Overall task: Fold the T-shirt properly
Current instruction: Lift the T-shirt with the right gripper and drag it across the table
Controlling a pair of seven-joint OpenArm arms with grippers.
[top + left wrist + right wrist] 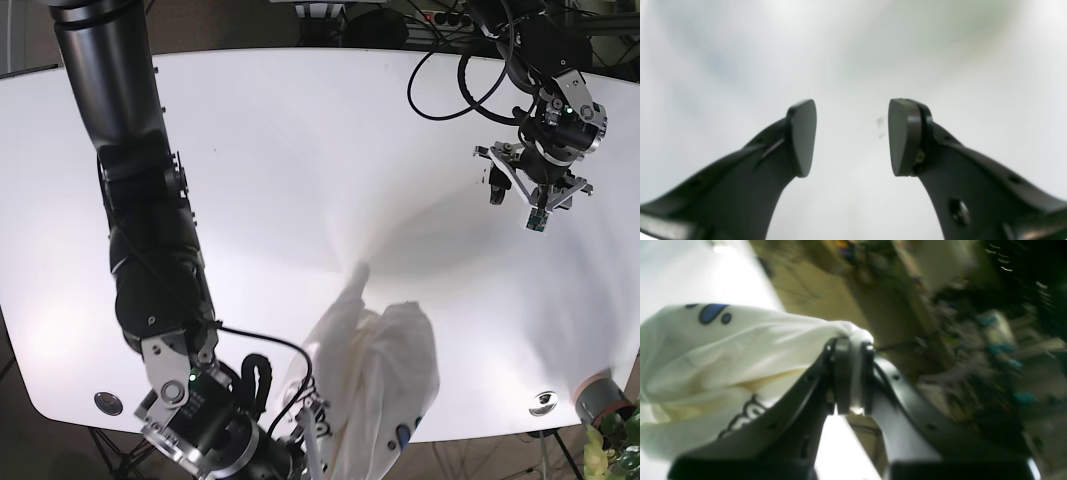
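The white T-shirt (375,375) with blue and black print hangs from my right gripper above the table's near edge in the base view. My right gripper (850,373) is shut on a bunched edge of the T-shirt (726,340), which trails off to the left in the right wrist view; in the base view the right gripper (312,425) sits at the shirt's lower left. My left gripper (851,136) is open and empty above bare white table; in the base view the left gripper (530,195) hovers at the far right, well apart from the shirt.
The white table (300,180) fills the base view. A round fitting (543,403) sits near the front right edge, another (108,403) near the front left. Black cables (450,90) hang at the back right. A plant pot (600,400) stands off the right corner.
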